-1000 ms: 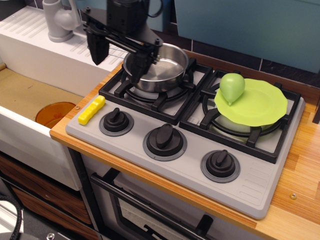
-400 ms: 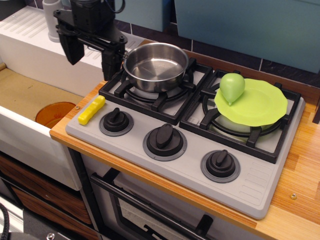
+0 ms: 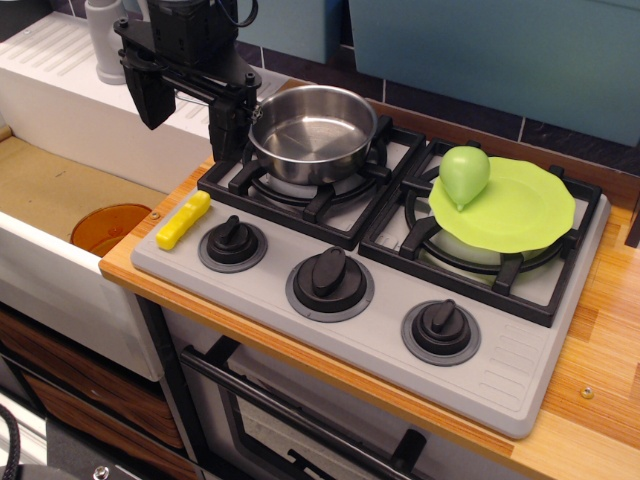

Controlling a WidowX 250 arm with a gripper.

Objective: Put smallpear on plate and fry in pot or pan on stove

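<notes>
The light-green smallpear [image 3: 464,173] sits on the left part of the lime-green plate [image 3: 520,212], which lies on the right burner of the grey stove [image 3: 500,365]. The shiny steel pot [image 3: 312,131] stands empty on the left burner. The yellow ridged fry [image 3: 183,220] lies on the stove's front left corner, left of the first knob. My black gripper [image 3: 189,115] hangs open and empty above the stove's left edge, left of the pot and behind the fry.
A white sink [image 3: 60,190] with an orange disc [image 3: 108,228] in its basin lies left of the stove. A grey tap [image 3: 104,40] stands at the back left. Three black knobs [image 3: 329,277] line the stove's front. A wooden counter [image 3: 610,330] runs along the right.
My gripper moved left from over the pot to above the stove's left edge, then lowered slightly. The pot, pear, plate and fry have not moved.
</notes>
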